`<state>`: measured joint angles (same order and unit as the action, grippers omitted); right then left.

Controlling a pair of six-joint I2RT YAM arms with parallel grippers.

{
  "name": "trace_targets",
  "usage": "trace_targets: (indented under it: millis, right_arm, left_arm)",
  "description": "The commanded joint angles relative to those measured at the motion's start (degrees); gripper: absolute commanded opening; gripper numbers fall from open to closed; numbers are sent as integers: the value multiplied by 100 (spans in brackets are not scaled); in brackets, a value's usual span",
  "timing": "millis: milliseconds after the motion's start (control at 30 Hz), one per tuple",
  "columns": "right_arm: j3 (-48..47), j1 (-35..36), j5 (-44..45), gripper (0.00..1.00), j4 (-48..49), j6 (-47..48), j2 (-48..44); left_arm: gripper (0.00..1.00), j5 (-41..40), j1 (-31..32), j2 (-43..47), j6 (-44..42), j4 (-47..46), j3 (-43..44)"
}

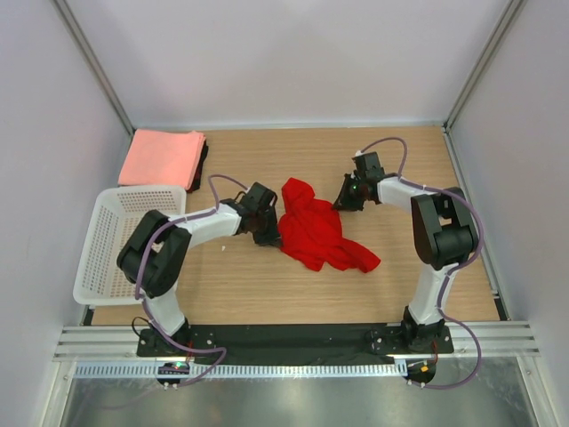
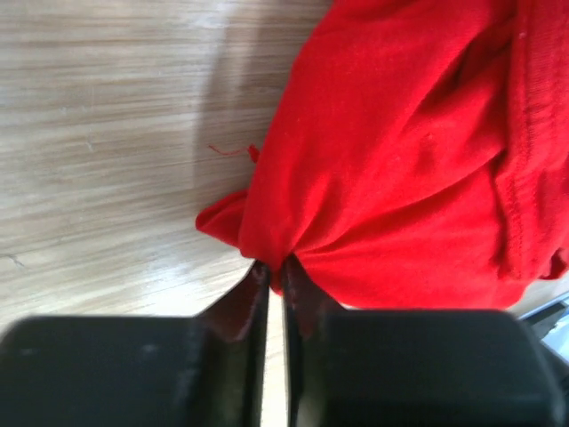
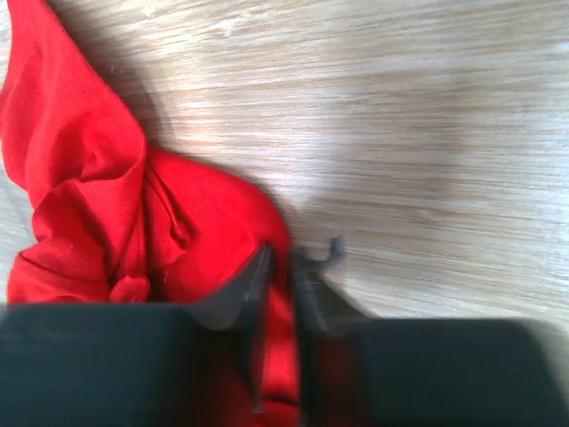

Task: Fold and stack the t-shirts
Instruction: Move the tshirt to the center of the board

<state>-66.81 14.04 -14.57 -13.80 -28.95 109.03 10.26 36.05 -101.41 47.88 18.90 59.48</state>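
My left gripper [image 2: 274, 269] pinches the crumpled bright red cloth t-shirt [image 1: 313, 229], middle of the wooden table [image 1: 267, 289], at its 9 o'clock edge, my right gripper [image 3: 283, 264] pinches at 2 o'clock; next I think I lift and pull it flat.

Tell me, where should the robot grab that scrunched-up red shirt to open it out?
Pinch the red t-shirt at its thin outer edges, one arm from each side, coming in low. It lies bunched in a heap, so the middle is only thick folds. The left gripper pinches the left edge that way.
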Motion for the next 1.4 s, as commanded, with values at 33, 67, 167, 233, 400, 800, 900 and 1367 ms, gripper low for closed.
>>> trace_targets:
  millis: [33, 67, 167, 233, 400, 800, 900, 1367]
  right_arm:
    - [-385, 2, 76, 1, -322, -67, -127]
    - [-569, -33, 155, 1, -473, -93, -372]
    - [-1069, -173, 1172, 1, -1552, -146, -882]
    - [-1728, -279, 2407, 1, -2611, -286, -1374]
    - [-2451, -622, 3337, 1, -3725, -375, -2218]
    - [128, -684, 3506, 1, -3665, -673, -3335]
    - [1060, -684, 3207, 1, -3201, -866, -3616]
    - [197, -587, 1862, 44, -2145, -814, -2549]
  left_arm:
    - [0, -200, 16, 367, -147, 210, 404]
    - [0, -339, -2, 463, -208, 489, 554]
    - [0, -848, -116, 665, -568, 1237, 1353]
    - [0, -1429, -247, 1007, -796, 1827, 1871]
    - [0, -2044, -520, 1605, -964, 2452, 2322]
    - [0, -1317, -1048, 1167, -1158, 2356, 1778]
    - [1, -1298, -1048, 1237, -1167, 2233, 1216]
    - [55, 10, 138, 2213, -966, -102, -516]
